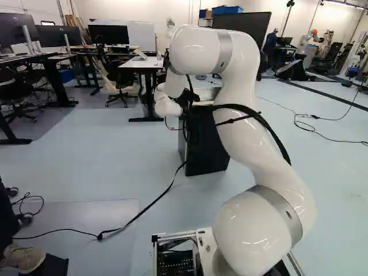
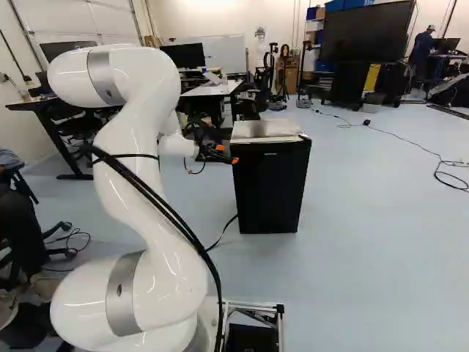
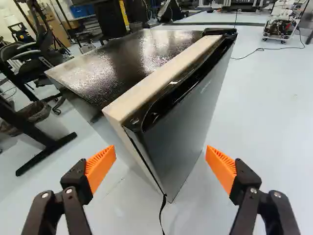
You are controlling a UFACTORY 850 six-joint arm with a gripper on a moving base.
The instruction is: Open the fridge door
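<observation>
Black and boxy, the small fridge point(image 2: 271, 187) stands upright on the pale floor point(image 2: 366, 257), to the right of your arm point(image 2: 139, 213) in the right base view; its long axis runs vertically, and the door point(image 3: 183, 132) shares it, facing back roughly toward your base.

In the wrist view your claw point(image 3: 161, 151) is spread wide, its orange pads point(image 3: 100, 166) well apart with nothing pinched; the fridge's near front corner points at you, ahead of the gap.

Your best hold looks to be the dark scooped lip point(image 3: 178, 93) that runs level along the door's top edge, or the door's free side edge near you; the cap point(image 3: 218, 31) at the far top corner looks like the hinge cover, so expect the door to swing out from your side.

It will likely handle stiff and rigid; the seal should resist at first, then let go suddenly; the face looks smooth, so your pads may slip if you merely press on it; the whole fridge seems light enough to twist or slide if you tug hard, so pull gently and follow an arc.
</observation>
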